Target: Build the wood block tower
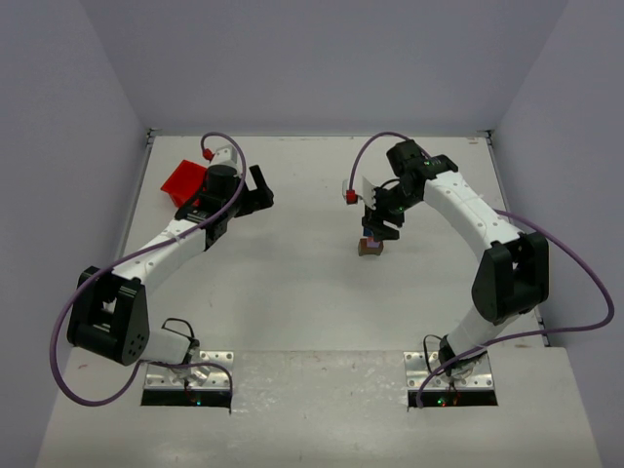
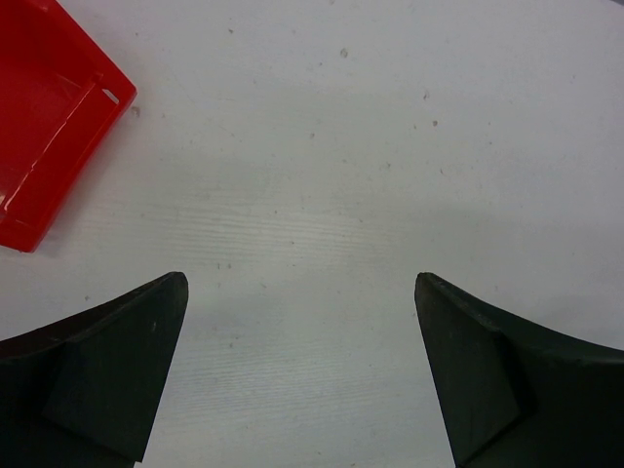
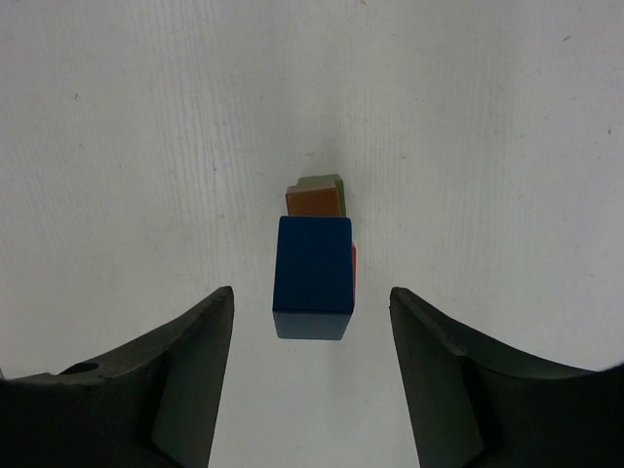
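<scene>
The white table (image 1: 292, 312) under me is finely speckled, with plain pale walls (image 1: 312, 58) on three sides. My left gripper (image 2: 300, 283) is spread wide over bare tabletop. The red bin (image 2: 49, 117) lies beyond its left finger, and the part I see shows only red floor. My right gripper (image 3: 310, 292) is open too. The wood block tower (image 1: 370, 246) stands between its fingers, touching neither, with a dark blue block (image 3: 314, 263) on top.

No legible text or markings anywhere
</scene>
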Action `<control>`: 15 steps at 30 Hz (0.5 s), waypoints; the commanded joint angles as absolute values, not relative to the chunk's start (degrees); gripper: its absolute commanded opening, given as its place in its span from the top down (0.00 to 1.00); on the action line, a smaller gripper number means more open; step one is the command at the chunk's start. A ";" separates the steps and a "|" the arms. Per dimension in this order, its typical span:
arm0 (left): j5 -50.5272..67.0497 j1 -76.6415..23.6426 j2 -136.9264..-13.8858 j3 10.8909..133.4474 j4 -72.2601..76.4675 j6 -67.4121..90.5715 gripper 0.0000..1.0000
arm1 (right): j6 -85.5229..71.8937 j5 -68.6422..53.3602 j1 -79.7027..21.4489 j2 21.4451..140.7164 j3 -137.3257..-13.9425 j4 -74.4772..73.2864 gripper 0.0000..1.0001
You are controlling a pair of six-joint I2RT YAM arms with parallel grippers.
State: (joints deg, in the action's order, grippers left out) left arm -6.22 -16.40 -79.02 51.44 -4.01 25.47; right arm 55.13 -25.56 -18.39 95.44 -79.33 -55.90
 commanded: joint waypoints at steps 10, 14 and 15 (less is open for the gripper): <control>-6.43 -16.44 -78.70 54.90 -3.09 24.75 0.00 | 52.72 -24.50 -18.11 92.29 -82.79 -54.05 0.01; -7.42 -16.47 -77.41 55.32 -4.63 25.44 0.00 | 51.68 -24.17 -18.11 89.08 -85.09 -54.08 0.01; -7.61 -16.52 -76.97 55.48 -5.08 25.63 0.00 | 51.11 -24.49 -18.11 88.40 -85.52 -54.05 0.01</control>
State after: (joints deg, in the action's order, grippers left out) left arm -6.47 -16.40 -79.01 52.85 -4.91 25.35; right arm 52.98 -23.94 -18.39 93.95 -80.90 -55.45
